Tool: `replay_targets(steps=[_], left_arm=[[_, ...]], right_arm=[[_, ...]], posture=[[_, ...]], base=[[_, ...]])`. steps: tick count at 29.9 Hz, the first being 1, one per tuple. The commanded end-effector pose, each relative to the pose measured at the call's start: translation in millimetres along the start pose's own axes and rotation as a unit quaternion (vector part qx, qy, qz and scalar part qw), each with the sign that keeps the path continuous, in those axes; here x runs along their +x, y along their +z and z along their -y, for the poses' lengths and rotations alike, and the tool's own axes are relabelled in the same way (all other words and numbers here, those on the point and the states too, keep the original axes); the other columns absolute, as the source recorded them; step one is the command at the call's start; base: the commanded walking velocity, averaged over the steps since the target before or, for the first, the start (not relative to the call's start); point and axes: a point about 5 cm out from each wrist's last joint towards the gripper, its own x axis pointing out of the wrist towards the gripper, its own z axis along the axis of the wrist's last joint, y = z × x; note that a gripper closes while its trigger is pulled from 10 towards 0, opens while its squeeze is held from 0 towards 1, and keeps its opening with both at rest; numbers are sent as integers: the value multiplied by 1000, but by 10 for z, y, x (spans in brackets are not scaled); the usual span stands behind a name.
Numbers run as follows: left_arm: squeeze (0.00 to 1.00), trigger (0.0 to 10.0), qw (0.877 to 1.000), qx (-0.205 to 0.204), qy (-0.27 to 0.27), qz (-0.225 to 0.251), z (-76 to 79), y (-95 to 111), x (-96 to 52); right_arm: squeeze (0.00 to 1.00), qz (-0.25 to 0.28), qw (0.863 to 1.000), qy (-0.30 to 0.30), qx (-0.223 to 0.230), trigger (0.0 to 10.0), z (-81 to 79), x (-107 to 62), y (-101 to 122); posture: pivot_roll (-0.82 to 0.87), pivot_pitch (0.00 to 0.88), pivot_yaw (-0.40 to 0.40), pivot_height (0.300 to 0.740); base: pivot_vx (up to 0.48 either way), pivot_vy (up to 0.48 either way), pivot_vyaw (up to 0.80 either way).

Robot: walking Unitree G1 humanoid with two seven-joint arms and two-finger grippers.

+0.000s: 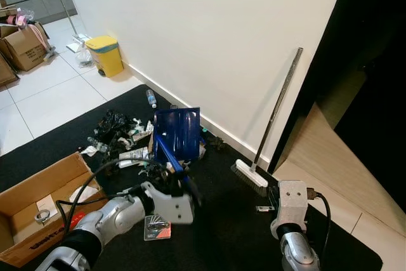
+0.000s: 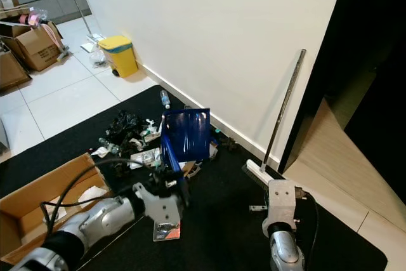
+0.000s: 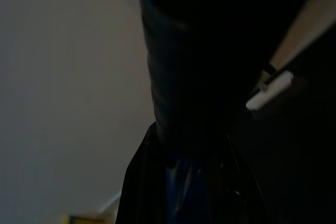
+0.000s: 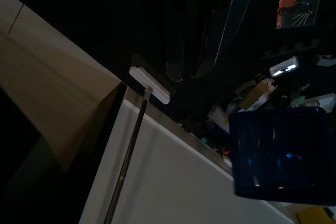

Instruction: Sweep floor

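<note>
A blue dustpan (image 1: 177,130) is held up, tilted, over the black mat (image 1: 228,233), its pan facing me. My left gripper (image 1: 188,187) is shut on the lower end of the dustpan's blue handle (image 1: 169,155). Beyond it, a pile of litter (image 1: 120,136) of dark scraps, wrappers and small bottles lies on the mat. A broom (image 1: 274,113) leans against the white wall, its white head (image 1: 249,178) on the mat. My right gripper (image 1: 279,211) hangs low just right of the broom head, holding nothing that I can see. The left wrist view is dim, but shows the wall, the white broom head and part of the blue dustpan (image 3: 181,182).
An open cardboard box (image 1: 38,204) sits at my left on the mat. A red and white packet (image 1: 157,228) lies under my left forearm. A yellow bin (image 1: 106,54) and a plastic bottle (image 1: 151,98) stand by the wall. A wooden ramp (image 1: 330,157) and dark doorway are at right.
</note>
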Motion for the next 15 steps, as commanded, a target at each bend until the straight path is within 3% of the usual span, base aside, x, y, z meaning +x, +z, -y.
replay_targets(steps=[1,4,8,9,15], left_arm=[[0,10000,998,-48,36,-15,-53,-38,-3],[0,10000,986,-138,85,-33,-118,-71,18],[0,10000,979,-173,97,-41,-126,-91,19],[0,10000,969,-218,100,-52,-115,-124,17],[0,10000,931,-343,85,-91,21,-254,-33]], right_arm=[[0,-10,1000,-1,7,10000,-15,-31,-63],[0,-9,1000,0,6,10000,-11,-25,-58],[0,-9,1000,0,6,10000,-14,-24,-59],[0,-9,1000,1,6,10000,-17,-24,-62],[0,-9,1000,2,5,10000,-19,-14,-59]], posture=[[-65,164,81,740],[-61,160,78,740],[-62,159,78,740],[-62,158,78,740],[-66,150,78,740]], base=[[0,0,0],[0,0,0],[0,0,0],[0,0,0],[0,0,0]])
